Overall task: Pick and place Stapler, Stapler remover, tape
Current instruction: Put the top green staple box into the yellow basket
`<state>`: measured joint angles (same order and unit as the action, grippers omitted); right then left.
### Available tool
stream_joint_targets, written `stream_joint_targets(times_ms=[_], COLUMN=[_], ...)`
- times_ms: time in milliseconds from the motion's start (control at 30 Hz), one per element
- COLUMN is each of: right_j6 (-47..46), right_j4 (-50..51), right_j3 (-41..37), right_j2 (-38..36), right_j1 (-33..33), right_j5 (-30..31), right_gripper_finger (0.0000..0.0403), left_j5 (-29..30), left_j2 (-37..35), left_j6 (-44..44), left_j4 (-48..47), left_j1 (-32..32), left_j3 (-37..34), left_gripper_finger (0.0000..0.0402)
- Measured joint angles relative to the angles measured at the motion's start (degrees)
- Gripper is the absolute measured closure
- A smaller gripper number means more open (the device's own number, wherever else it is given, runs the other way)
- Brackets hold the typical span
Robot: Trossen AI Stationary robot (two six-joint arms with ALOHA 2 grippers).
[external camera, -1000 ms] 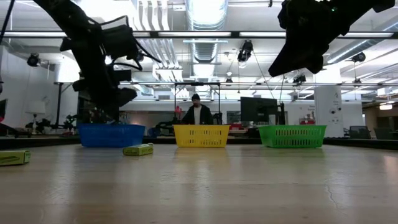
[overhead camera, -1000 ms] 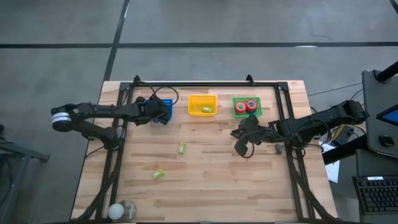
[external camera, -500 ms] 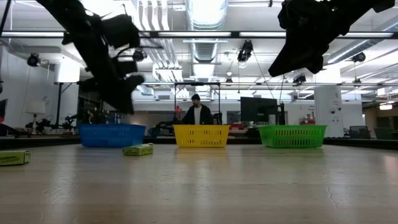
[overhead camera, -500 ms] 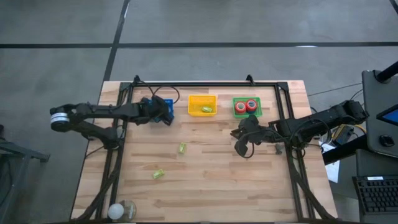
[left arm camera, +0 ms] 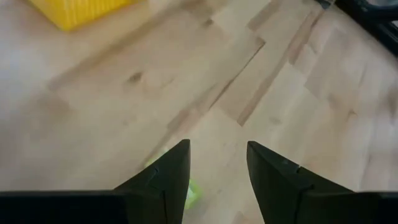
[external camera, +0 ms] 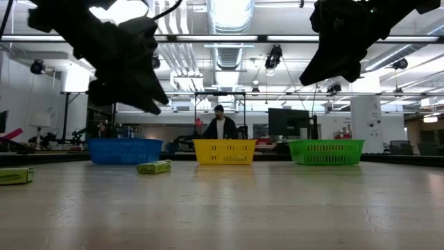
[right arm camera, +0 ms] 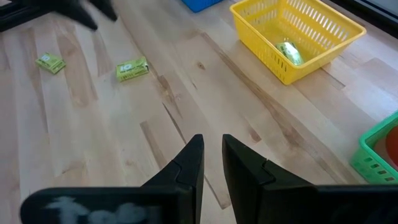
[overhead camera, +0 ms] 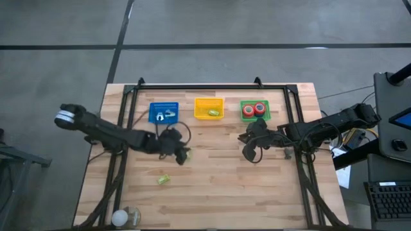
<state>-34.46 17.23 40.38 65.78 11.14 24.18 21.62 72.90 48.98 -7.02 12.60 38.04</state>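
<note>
Wooden table (overhead camera: 218,186) carries the tape (overhead camera: 254,109) in the green basket (overhead camera: 244,117), while the left gripper (overhead camera: 182,155) hovers parted over a green packet (left arm camera: 194,191) and the right gripper (overhead camera: 247,149) waits nearly closed, empty

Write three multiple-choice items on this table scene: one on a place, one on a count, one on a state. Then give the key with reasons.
1. Where are the red tape rolls?
A. blue basket
B. yellow basket
C. green basket

2. How many small green packets lie loose on the table?
A. two
B. four
C. none

3. How do the left claw's fingers stand?
A. clamped on a tape roll
B. apart, holding nothing
C. shut on a basket rim

Key: C, A, B.
1 C: both rolls sit inside the green basket.
2 A: one packet lies near the front, another right by the left claw.
3 B: the left wrist view shows wood and a packet's edge below the parted fingers.
</note>
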Motion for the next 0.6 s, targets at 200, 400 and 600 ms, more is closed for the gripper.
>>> stream_joint_targets(times_ms=[200,400,600], right_j6=[-0.1,-0.1,-0.1], right_j4=[-0.1,0.0,0.0], right_j3=[0.0,0.0,-0.4], right_j2=[0.0,0.0,0.0], right_j1=[0.0,0.0,0.0], right_j5=[0.0,-0.2,-0.2], right_gripper_finger=[0.0351,0.0351,0.0351], left_j5=[3.7,5.4,9.1], left_j2=[8.4,15.1,16.6], left_j6=[5.3,6.1,8.6], left_j4=[1.6,1.1,-5.5], left_j1=[3.8,3.7,3.4], left_j3=[0.8,3.6,5.4], left_gripper_finger=[0.0241,0.0216,0.0166])
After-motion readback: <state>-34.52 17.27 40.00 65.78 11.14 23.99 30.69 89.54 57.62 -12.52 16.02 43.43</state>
